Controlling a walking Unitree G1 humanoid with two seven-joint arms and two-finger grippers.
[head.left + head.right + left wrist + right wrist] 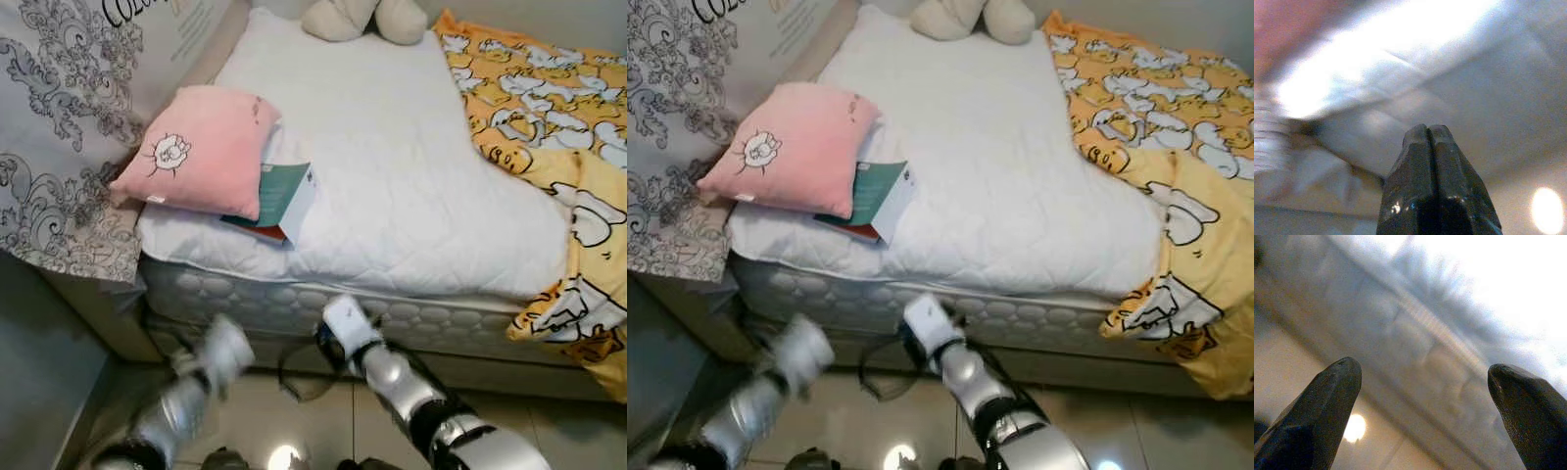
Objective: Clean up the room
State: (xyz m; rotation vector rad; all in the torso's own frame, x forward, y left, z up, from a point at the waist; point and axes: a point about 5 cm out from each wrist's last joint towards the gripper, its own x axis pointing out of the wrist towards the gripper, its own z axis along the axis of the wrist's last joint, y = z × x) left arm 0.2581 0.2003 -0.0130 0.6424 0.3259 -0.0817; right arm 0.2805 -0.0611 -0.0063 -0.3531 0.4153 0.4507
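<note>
A pink pillow (201,147) is lying on a teal book (284,201) at the bed (392,176) edge. Below, the left tool (1428,134) is hanging pressed together, the right tool (1425,382) spread.

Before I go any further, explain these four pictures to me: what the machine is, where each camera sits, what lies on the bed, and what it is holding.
This is a humanoid robot with two silver arms, each ending in two long black fingers. The two wide pictures come from a stereo camera on its head, looking down at a bed from its long side. The other two come from cameras on the wrists, looking along the fingers at the mattress side.

On the white quilted cover lie a pink pillow and, tucked partly under it, a teal and white book. A cream plush toy sits at the far side, and a yellow duck-print blanket hangs over the right side.

Both arms hang low before the bed. The left gripper is shut on nothing; the right gripper is open and empty.
</note>
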